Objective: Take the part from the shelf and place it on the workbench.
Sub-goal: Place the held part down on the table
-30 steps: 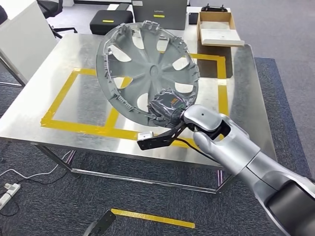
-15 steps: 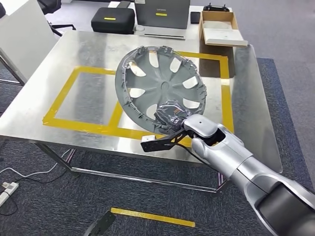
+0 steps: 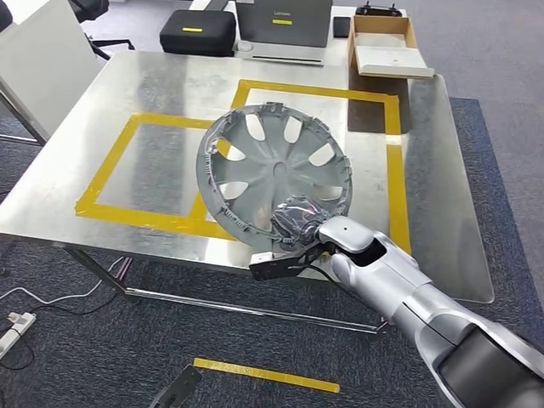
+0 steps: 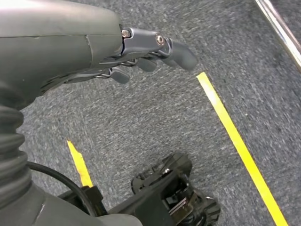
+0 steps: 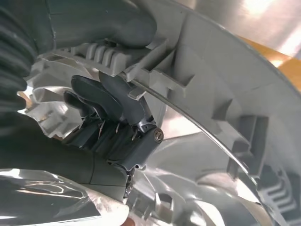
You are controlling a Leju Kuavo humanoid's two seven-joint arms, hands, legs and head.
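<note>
My right robot hand [image 3: 297,223] grips the hubcap [image 3: 275,167] by its lower rim, tilted over the table [image 3: 76,170] at frame centre. My left robot hand [image 4: 117,52] hangs empty, fingers loosely apart, over the carpet [image 4: 160,122].

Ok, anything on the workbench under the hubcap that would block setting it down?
Nothing visible. The right robot hand holds the hubcap tilted over the workbench, and the steel around it shows just yellow tape. The cardboard box and laptop sit at the far edge, clear of the hubcap.
</note>
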